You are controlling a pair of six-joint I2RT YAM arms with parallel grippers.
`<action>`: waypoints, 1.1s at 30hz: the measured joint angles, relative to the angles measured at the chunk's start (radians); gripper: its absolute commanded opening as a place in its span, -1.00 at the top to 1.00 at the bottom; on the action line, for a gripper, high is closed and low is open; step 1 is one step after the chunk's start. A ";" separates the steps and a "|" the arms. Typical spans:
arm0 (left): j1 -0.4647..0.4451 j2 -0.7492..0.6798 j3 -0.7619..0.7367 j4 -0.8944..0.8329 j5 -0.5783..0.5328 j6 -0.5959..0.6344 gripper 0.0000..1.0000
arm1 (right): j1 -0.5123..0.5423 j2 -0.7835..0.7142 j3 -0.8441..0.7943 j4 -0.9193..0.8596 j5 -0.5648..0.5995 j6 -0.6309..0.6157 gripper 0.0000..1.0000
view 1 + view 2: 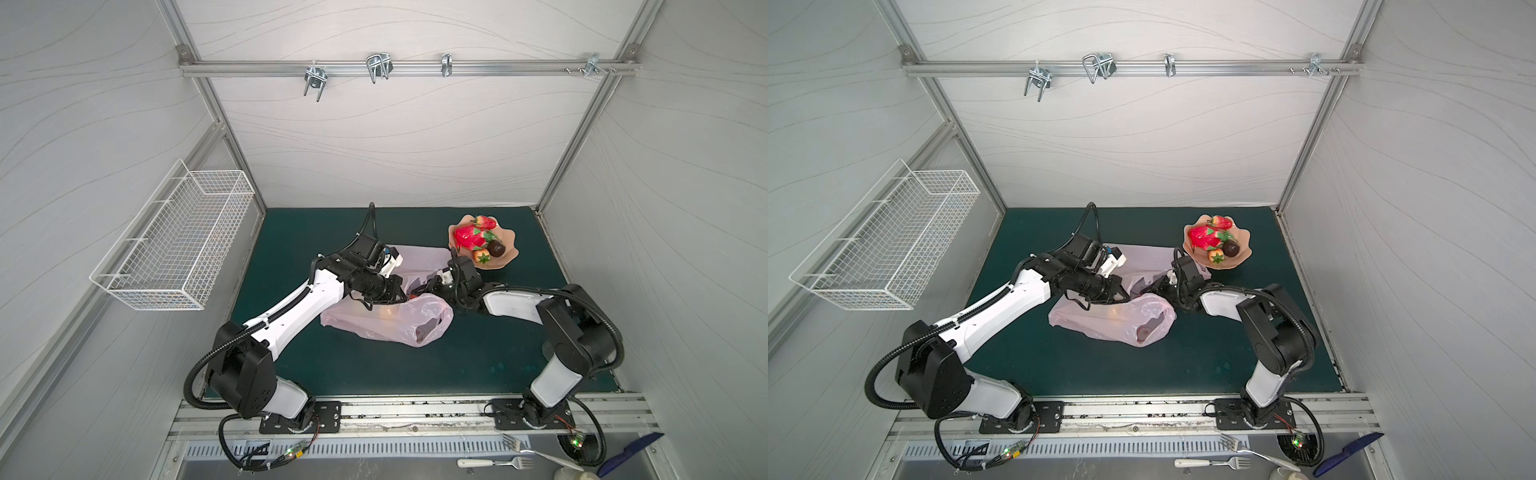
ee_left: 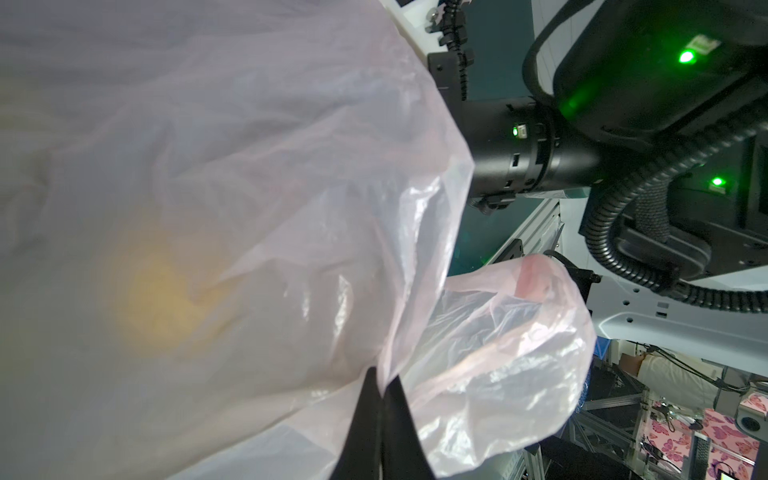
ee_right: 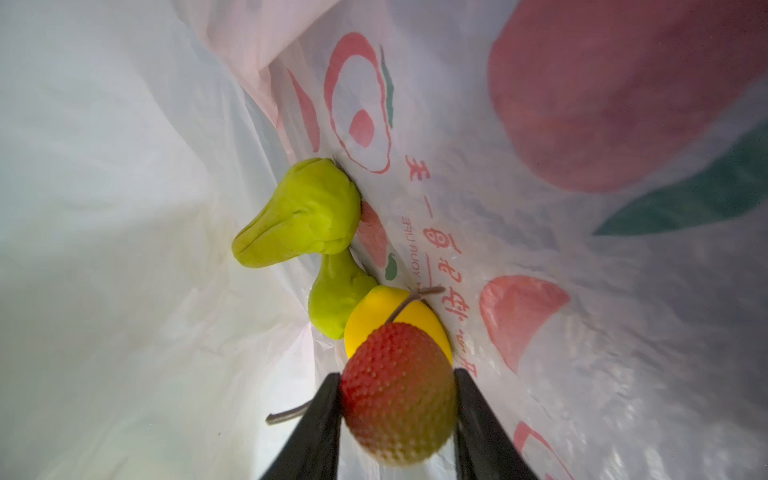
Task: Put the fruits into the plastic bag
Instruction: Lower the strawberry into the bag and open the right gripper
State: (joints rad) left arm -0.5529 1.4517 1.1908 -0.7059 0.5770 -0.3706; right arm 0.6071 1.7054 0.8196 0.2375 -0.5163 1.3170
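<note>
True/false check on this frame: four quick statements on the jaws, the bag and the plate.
1. The right jaws grip a bumpy red fruit inside the bag. True.
2. The left jaws stand open over the plate. False: they are shut on the bag's edge.
3. Two green pears and a lemon lie in the bag. True.
4. The plate holds only strawberries. False: a dragon fruit and a dark round fruit lie there too.

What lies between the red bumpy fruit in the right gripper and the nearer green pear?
A yellow lemon, resting against the pear inside the plastic bag; shown in the right wrist view.
</note>
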 measured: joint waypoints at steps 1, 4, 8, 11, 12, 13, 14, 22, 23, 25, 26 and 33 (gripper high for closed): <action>0.000 0.000 0.002 0.000 0.000 0.000 1.00 | 0.008 0.013 0.011 0.005 -0.001 0.003 0.78; 0.000 -0.003 0.006 0.000 0.001 0.000 1.00 | 0.029 0.045 0.040 0.017 -0.003 0.012 0.78; -0.001 -0.008 0.006 0.000 0.002 0.000 1.00 | 0.055 0.091 0.080 0.029 -0.014 0.026 0.74; -0.002 -0.013 0.006 0.000 0.003 0.000 1.00 | 0.071 0.127 0.109 0.045 -0.024 0.037 0.71; -0.002 -0.016 0.006 0.000 0.003 0.000 1.00 | 0.076 0.139 0.116 0.053 -0.027 0.042 0.70; -0.002 -0.019 0.006 0.000 0.003 0.000 1.00 | 0.079 0.150 0.122 0.060 -0.032 0.047 0.69; -0.002 -0.021 0.006 0.000 0.003 0.000 1.00 | 0.081 0.159 0.127 0.066 -0.037 0.051 0.68; -0.002 -0.028 0.006 0.000 0.004 0.000 1.00 | 0.094 0.228 0.196 0.084 -0.084 0.064 0.29; -0.002 -0.029 0.006 0.000 0.004 0.000 1.00 | 0.096 0.233 0.205 0.083 -0.091 0.064 0.17; -0.002 -0.030 0.006 0.000 0.003 0.000 1.00 | 0.100 0.238 0.220 0.084 -0.105 0.063 -0.04; -0.002 -0.031 0.006 0.001 0.003 0.000 1.00 | 0.101 0.238 0.222 0.085 -0.110 0.062 -0.12; -0.002 -0.032 0.005 0.000 0.003 0.000 1.00 | 0.102 0.238 0.221 0.086 -0.146 0.048 -0.51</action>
State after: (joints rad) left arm -0.5545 1.4197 1.1961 -0.7055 0.5800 -0.3702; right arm 0.7094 1.9438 1.0405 0.3237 -0.6628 1.3647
